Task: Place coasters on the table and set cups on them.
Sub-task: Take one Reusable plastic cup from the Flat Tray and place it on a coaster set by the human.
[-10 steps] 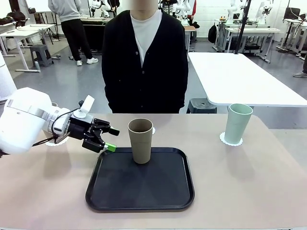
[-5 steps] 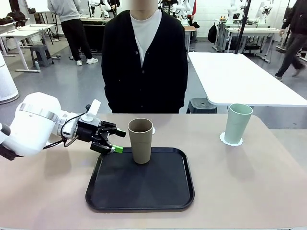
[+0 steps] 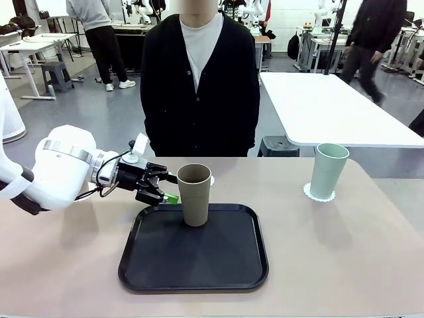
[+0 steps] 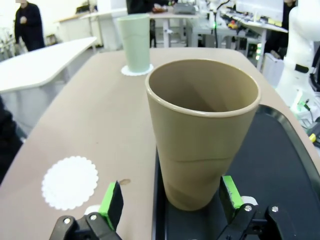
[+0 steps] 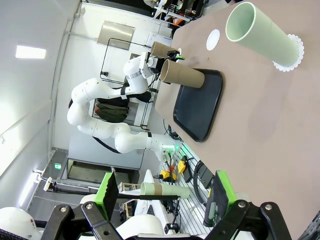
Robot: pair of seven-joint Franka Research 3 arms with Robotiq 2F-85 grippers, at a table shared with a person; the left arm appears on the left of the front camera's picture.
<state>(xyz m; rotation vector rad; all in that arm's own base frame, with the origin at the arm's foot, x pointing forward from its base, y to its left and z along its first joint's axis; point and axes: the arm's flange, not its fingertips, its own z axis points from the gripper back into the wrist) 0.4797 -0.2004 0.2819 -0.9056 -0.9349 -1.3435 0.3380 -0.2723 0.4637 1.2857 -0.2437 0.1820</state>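
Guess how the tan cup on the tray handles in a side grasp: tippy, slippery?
The tan cup is tall and narrows toward its base, so a push high up may tip it. Matte wall probably grips fine. It looks empty, so likely light. The left pincer is open just short of it.

tan cup (image 3: pixel 194 194), black tray (image 3: pixel 199 262)

Beige-tan table (image 3: pixel 344 265). Black tray (image 3: pixel 193 255) lies lower centre of the front view. Bare white coaster (image 4: pixel 69 182) lies just past the tray's far edge, centre frame. Second coaster (image 3: pixel 308 193) at right of frame, under the mint green cup (image 3: pixel 328 171).
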